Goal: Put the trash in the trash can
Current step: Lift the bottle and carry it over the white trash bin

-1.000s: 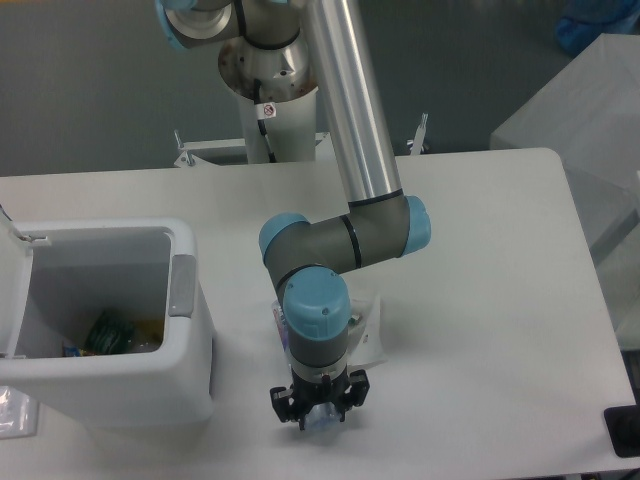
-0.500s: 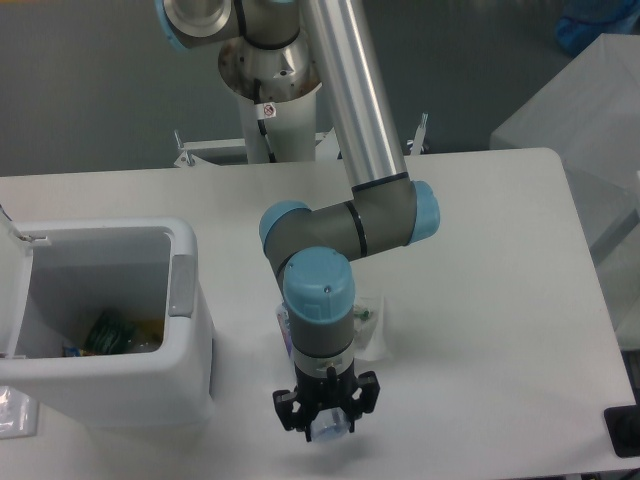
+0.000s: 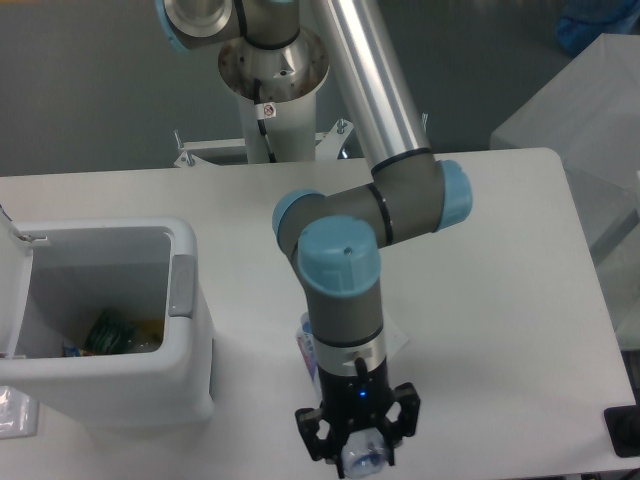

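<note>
My gripper point(image 3: 358, 450) hangs near the table's front edge, pointing down, shut on the clear plastic bottle point(image 3: 364, 462). A bluish label point(image 3: 307, 350) peeks out left of the wrist; the arm hides the rest of it. A corner of the whitish packet point(image 3: 397, 340) shows on the table just right of the wrist. The white trash can point(image 3: 190, 345) stands at the left with its lid point(image 3: 12, 290) swung open and its grey latch panel point(image 3: 181, 285) facing the arm. The gripper is well to the right of the can.
Green and yellow wrappers point(image 3: 110, 330) lie inside the can. A clear bag point(image 3: 15, 412) lies at the front left corner. A black object point(image 3: 625, 432) sits off the table's front right. The robot base point(image 3: 272, 110) stands behind the table.
The gripper has moved right and toward the camera, carrying the bottle with it. The packet stays on the table and is now mostly hidden behind the wrist.
</note>
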`<move>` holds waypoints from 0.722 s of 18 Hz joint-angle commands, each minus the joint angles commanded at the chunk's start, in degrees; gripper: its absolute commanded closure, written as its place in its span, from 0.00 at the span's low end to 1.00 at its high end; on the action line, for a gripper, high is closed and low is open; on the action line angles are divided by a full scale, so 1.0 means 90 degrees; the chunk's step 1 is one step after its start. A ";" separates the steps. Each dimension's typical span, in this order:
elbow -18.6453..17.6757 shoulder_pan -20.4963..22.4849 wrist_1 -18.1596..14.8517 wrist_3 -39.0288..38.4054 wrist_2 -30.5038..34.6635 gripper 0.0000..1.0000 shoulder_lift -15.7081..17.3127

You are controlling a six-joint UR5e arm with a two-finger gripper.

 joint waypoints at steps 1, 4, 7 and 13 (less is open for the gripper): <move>0.0127 0.0039 0.0000 -0.0049 0.0000 0.36 0.0039; 0.0469 0.0157 0.0000 -0.0254 -0.0019 0.36 0.0195; 0.0636 0.0254 0.0000 -0.0303 -0.0020 0.36 0.0361; 0.0626 0.0186 0.0000 -0.0430 -0.0097 0.35 0.0879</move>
